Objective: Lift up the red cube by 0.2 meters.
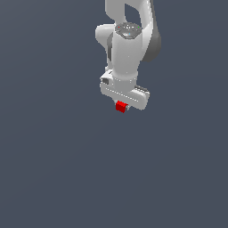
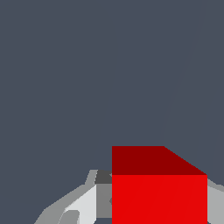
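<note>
The red cube is a tiny bright red block tucked directly under the white hand of the arm in the exterior view. My gripper is shut on it, with a finger pressed against each side. In the wrist view the red cube fills much of the picture, and grey fingers flank both of its sides. The arm hangs over the plain grey surface, and I cannot tell from these views how high the cube is above it.
A uniform dark grey surface fills the whole scene around the arm. The white arm body rises above the hand toward the upper edge of the exterior view.
</note>
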Controlling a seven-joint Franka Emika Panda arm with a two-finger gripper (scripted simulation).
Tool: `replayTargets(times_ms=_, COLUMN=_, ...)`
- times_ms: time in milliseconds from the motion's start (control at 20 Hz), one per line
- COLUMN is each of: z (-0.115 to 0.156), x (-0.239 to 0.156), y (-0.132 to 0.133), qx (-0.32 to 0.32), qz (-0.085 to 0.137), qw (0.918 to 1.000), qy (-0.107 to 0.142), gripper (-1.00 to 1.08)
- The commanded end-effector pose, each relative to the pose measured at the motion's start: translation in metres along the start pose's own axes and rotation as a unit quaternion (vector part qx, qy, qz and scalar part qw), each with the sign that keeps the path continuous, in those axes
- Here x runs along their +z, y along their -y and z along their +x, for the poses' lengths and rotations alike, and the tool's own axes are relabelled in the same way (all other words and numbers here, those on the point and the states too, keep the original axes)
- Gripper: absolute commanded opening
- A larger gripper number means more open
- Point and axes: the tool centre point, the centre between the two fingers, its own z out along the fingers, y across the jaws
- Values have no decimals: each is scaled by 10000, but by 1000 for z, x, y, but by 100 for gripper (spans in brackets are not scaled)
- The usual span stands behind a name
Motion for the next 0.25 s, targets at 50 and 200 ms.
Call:
replayTargets(times_ms=50, z=0, x=-6, y=0, qx=0, qz=-3, qw=10000, qy=3, gripper=-100)
replayTargets(times_ms=200, z=1, x=-6, y=1, qx=-4, qz=0, qw=10000, qy=5, gripper=-100)
